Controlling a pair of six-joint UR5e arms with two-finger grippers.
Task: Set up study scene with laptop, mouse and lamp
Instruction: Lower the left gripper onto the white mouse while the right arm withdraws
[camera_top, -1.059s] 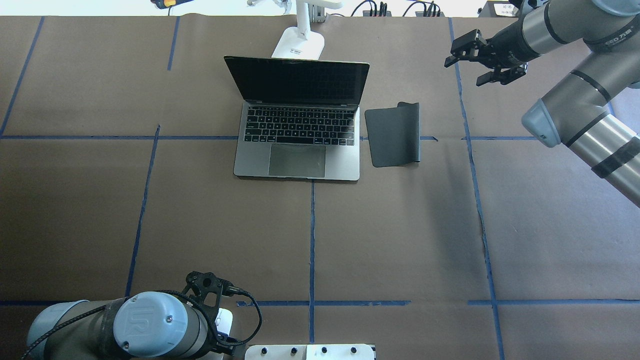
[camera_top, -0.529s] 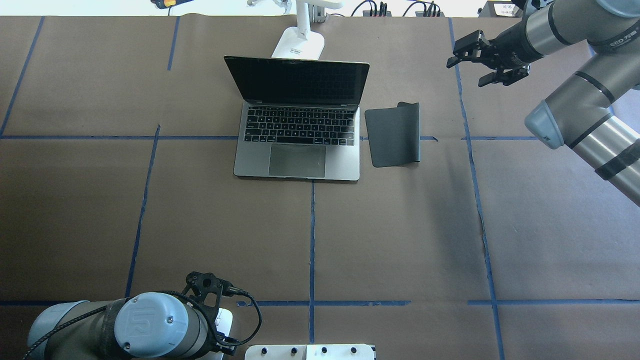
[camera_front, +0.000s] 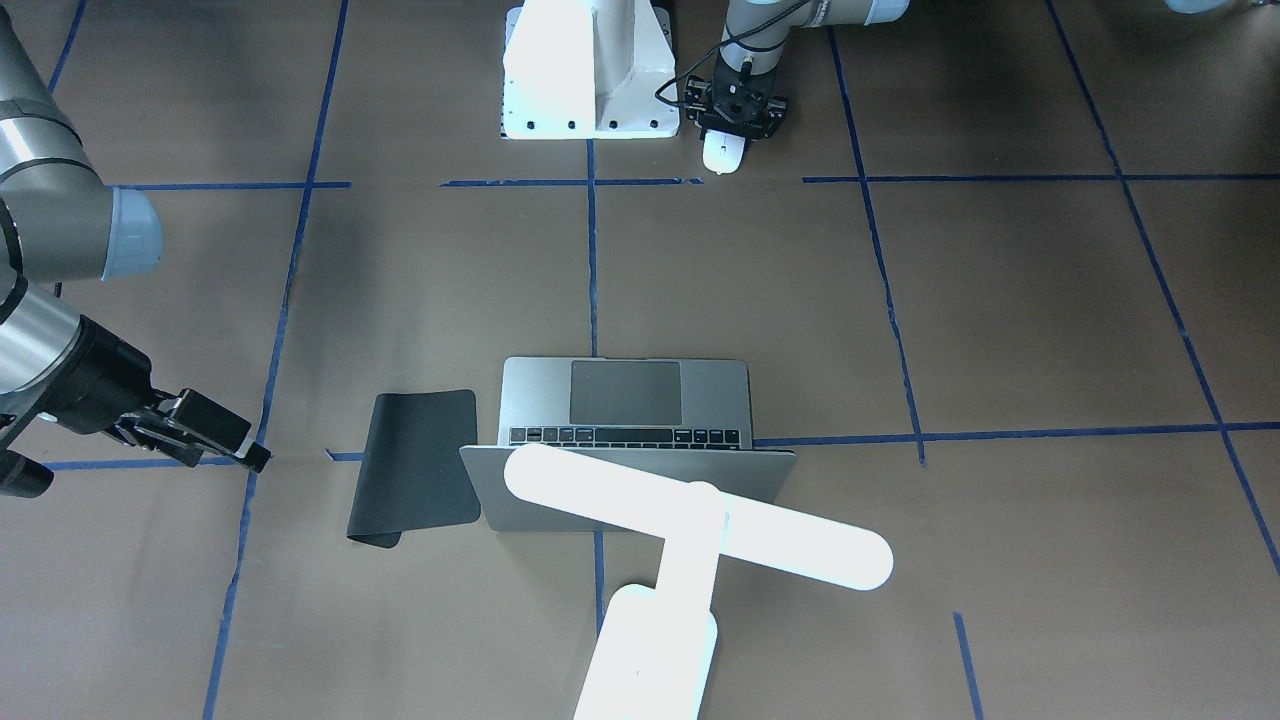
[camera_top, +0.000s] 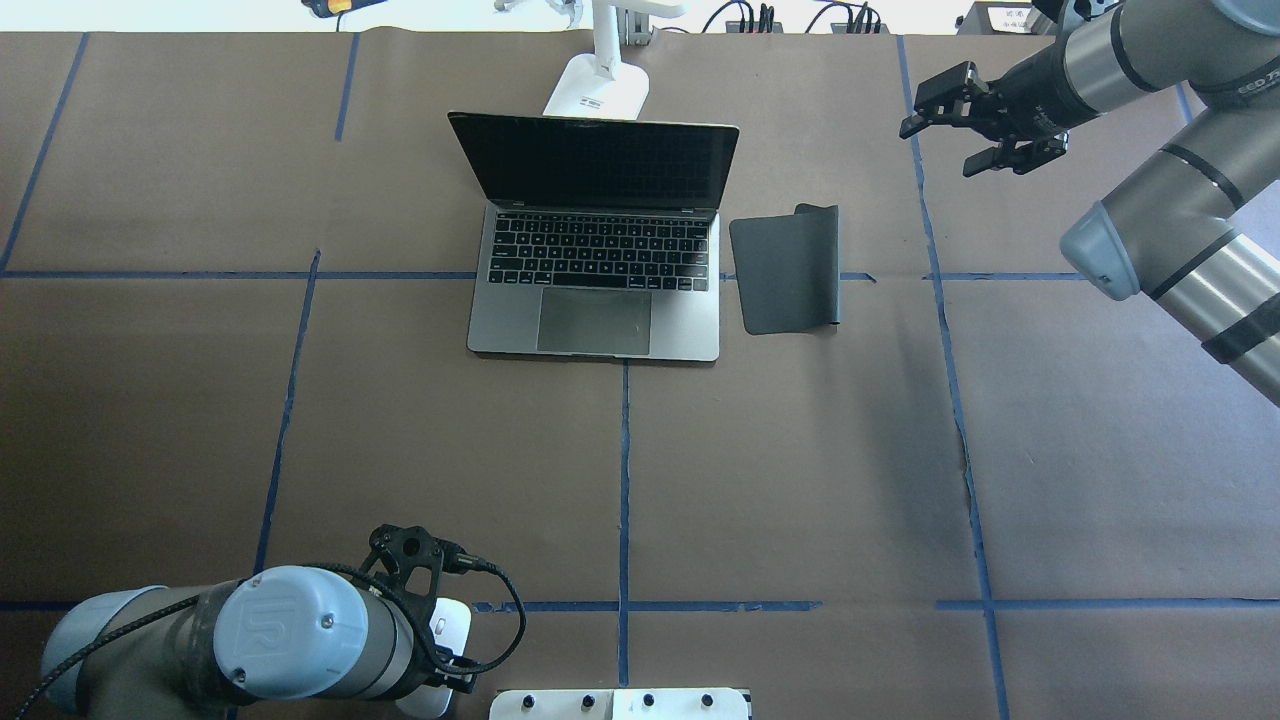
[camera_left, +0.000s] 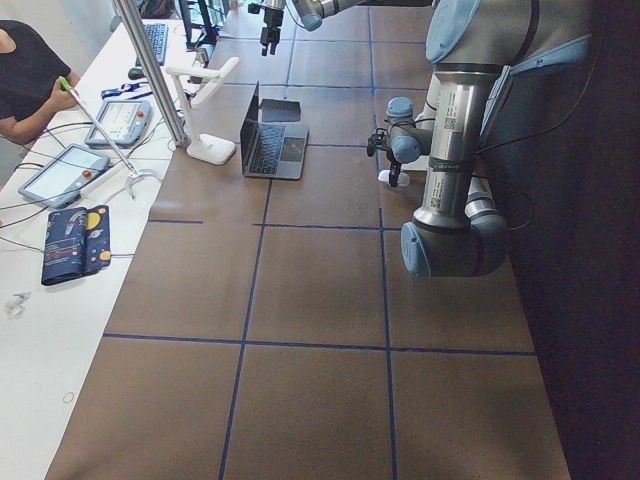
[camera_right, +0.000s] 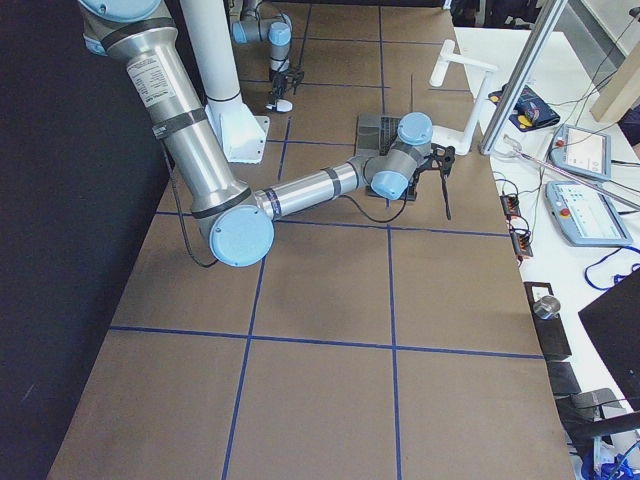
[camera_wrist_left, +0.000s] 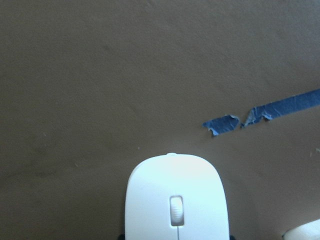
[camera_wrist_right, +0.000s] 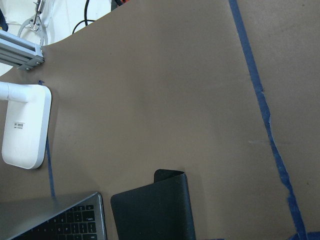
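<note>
Brown table (camera_top: 800, 480): mouse (camera_wrist_left: 176, 200) clamped in left gripper (camera_front: 737, 128), well apart from laptop (camera_top: 595, 320).

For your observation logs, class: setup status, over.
Left gripper astride small flat white oval mouse, grip unclear. Right gripper open, empty. Black soft pad beside grey metal laptop bare; nothing between.

The left arm (camera_top: 290, 640) comes in at the lower left of the overhead view. Its wrist is bent down, so the left hand (camera_front: 728, 130) points straight at the surface (camera_top: 800, 480), near the top centre of the front-facing view. Its fingers sit closed against the sides of the mouse (camera_wrist_left: 176, 200), which fills the bottom of the left wrist view. The right arm (camera_top: 1180, 230) reaches in from the upper right, its forearm angled toward the top of the frame. The right hand (camera_top: 938, 148) hangs above the surface, pointing left with its fingers spread apart.
</note>
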